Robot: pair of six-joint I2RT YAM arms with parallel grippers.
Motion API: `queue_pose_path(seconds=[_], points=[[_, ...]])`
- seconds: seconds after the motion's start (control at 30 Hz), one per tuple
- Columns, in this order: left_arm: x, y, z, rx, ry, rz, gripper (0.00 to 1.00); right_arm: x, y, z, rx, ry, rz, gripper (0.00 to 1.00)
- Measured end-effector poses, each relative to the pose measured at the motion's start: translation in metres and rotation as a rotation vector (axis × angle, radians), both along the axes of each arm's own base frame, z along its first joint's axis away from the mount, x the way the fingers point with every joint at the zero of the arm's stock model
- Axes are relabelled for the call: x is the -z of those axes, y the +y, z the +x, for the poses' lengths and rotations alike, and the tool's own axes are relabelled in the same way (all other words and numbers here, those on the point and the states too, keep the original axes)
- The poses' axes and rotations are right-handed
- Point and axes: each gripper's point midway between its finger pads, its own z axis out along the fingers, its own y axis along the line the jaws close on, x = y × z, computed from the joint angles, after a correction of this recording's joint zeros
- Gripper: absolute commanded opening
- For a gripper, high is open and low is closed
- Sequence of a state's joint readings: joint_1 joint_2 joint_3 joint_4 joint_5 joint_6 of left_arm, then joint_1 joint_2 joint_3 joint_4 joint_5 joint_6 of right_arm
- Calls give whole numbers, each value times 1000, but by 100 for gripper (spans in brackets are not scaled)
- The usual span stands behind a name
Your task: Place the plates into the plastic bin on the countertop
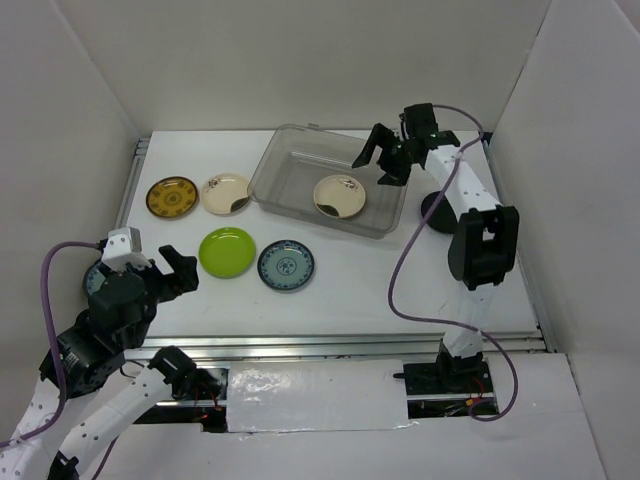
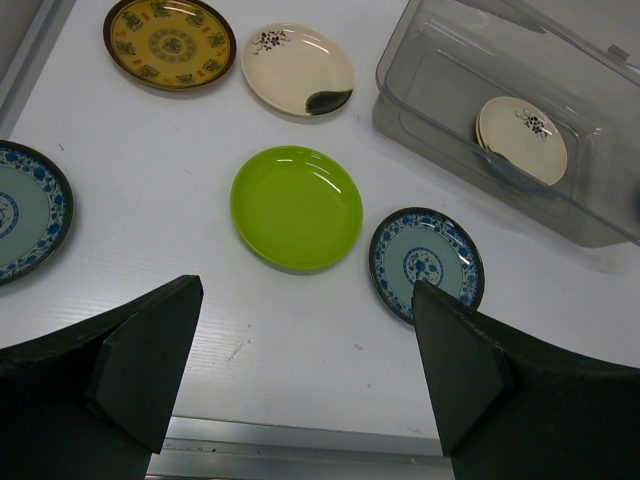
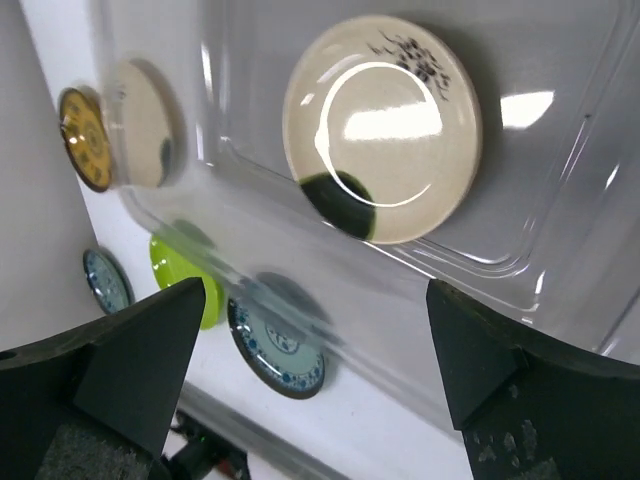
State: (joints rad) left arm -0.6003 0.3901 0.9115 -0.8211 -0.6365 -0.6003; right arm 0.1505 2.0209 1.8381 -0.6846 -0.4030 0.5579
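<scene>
Setup here is a flat white countertop (image 1: 350,290) boxed in by plain white walls (image 1: 300,60) at the back and on both sides. A metal rail (image 1: 340,343) runs along the front edge, and below it a crinkly, shiny white sheet (image 1: 310,395) lies between the two arm bases.

The clear greyish rectangular plastic bin (image 1: 295,175) sits toward the back, a bit right of centre and turned at a slight angle. Lying flat near the middle of its front side is a cream round plate with a dark brown blotch (image 1: 339,195).

Everything else is out on the white surface. A mustard-yellow patterned plate (image 1: 172,196) and a second cream plate (image 1: 226,193) sit side by side just left of the bin. A lime green plate (image 1: 227,251) and a blue patterned plate (image 1: 286,265) are next to each other nearer the front. Another blue-rimmed plate (image 2: 20,210) lies far left, mostly covered by the left arm when seen from above. A black round plate (image 1: 432,212) is just right of the bin, partly hidden behind the right arm.

The right gripper (image 1: 378,160) hangs above the bin's right end, facing the cream plate, fingers spread wide with nothing in them. The left gripper (image 2: 305,300) is up off the table at the front left, facing the green and blue plates, fingers also apart and empty.
</scene>
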Motion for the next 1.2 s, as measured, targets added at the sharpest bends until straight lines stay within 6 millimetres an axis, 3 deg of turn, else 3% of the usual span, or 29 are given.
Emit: queue_pose_path(seconds=[0.13,0.17,0.27,0.33,0.4,0.53,0.6,0.7,0.87,0.9,0.93,0.97,1.07,1.2], points=[[0,0,0,1,0,0,99,-58,4,-33,5,-156,-60,100],[0,0,0,1,0,0,99,-67,9,-51,-8,-194,-69,100],[0,0,0,0,0,0,99,-66,46,-122,-119,-260,-44,100],[0,0,0,-1,0,0,99,-42,77,-174,-224,-258,12,100],[0,0,0,-1,0,0,99,-1,97,-212,-297,-210,54,100],[2,-1,2,-1,11,8,99,87,107,-252,-313,-27,22,99],[3,-2,3,-1,20,13,99,109,112,-257,-304,24,15,98],[4,-2,4,-1,24,16,99,125,127,-247,-276,40,33,92],[4,-2,3,-2,22,15,99,131,157,-206,-189,46,68,76],[4,-2,3,-2,22,15,99,133,163,-198,-170,47,72,65],[4,-2,3,-2,21,14,99,134,168,-193,-159,48,80,60],[4,-2,3,-2,21,14,99,138,171,-189,-141,56,80,39],[4,-2,3,-2,21,15,99,150,173,-187,-94,94,74,5],[4,-2,3,-2,21,14,99,151,175,-187,-60,110,83,0]])
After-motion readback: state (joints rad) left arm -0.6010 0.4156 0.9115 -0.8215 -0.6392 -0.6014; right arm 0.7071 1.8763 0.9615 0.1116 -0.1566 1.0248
